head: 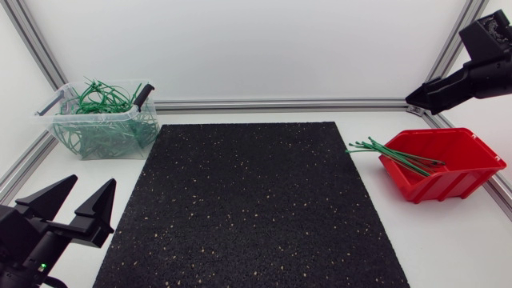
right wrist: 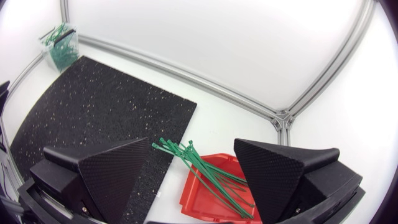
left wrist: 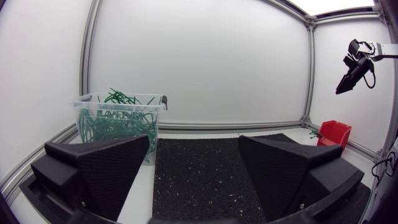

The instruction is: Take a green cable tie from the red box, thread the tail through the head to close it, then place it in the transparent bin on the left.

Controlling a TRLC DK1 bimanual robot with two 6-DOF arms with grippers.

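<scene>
Left gripper [head: 94,184] near left, jaws spread wide, empty. Right gripper [right wrist: 193,143] above red box [right wrist: 202,200], likewise wide, empty.

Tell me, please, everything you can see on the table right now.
table: one, white, under everything
mat: one, black with pale specks, middle of table
box: one, red, right of mat
straight ties: several, green, in box, ends sticking out over its rim toward mat
bin: one, transparent, far left corner
looped ties: many, green, in bin
left pincer: one, black, near left corner, open, empty
right pincer: one, black, raised above box, open, empty
</scene>
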